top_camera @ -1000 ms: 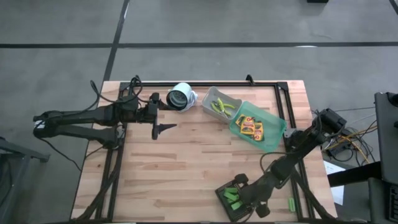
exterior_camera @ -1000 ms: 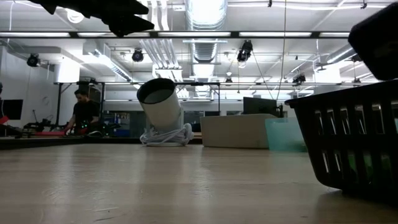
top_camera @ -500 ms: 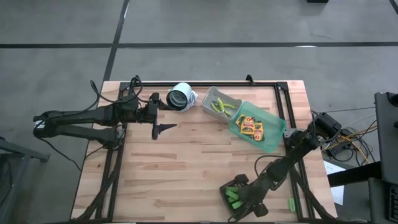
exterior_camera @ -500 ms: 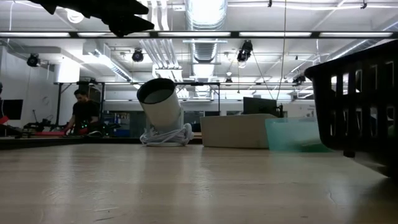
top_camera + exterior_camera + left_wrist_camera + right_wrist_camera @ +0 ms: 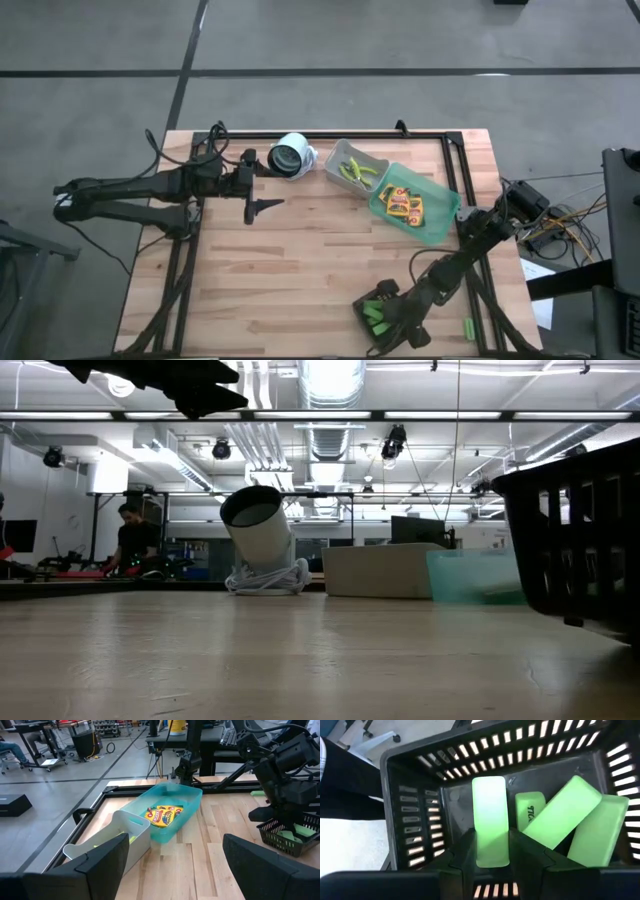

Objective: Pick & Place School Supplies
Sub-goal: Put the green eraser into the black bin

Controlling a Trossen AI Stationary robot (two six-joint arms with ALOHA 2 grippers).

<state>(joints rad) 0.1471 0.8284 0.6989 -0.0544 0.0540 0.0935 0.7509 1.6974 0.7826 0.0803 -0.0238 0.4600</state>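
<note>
A dark slotted basket [image 5: 378, 318] stands at the table's near right and holds several bright green blocks [image 5: 565, 817]. My right gripper [image 5: 388, 322] reaches down into it and is shut on one more green block [image 5: 490, 820]. Another green block [image 5: 467, 328] lies flat on the table to the basket's right. Yellow packs [image 5: 404, 204] lie in the green bin [image 5: 440, 222]. Green-handled pliers [image 5: 357, 171] lie in the grey bin [image 5: 340, 158]. My left gripper [image 5: 262, 182] hangs open above the table's far left. My right gripper pinches the green block by its two long sides, at its near end [image 5: 490, 856], between the two fingers [image 5: 466, 852]. The fingers slant down into the basket and lie along the block. The block's far end [image 5: 488, 787] points at the basket's wall; whether it rests on the floor, I cannot tell.
A white cylinder [image 5: 290, 157] on a coiled cable stands at the far edge, left of the grey bin. A dark metal frame [image 5: 455, 150] runs along the table's edges. Bare wood lies between the bins and the basket. A person [image 5: 130, 538] works far behind the table.
My right gripper has sunk deeper into the basket with the green block, rolling a little. The basket has shifted under it: in the low view its wall now stands higher and farther right.
</note>
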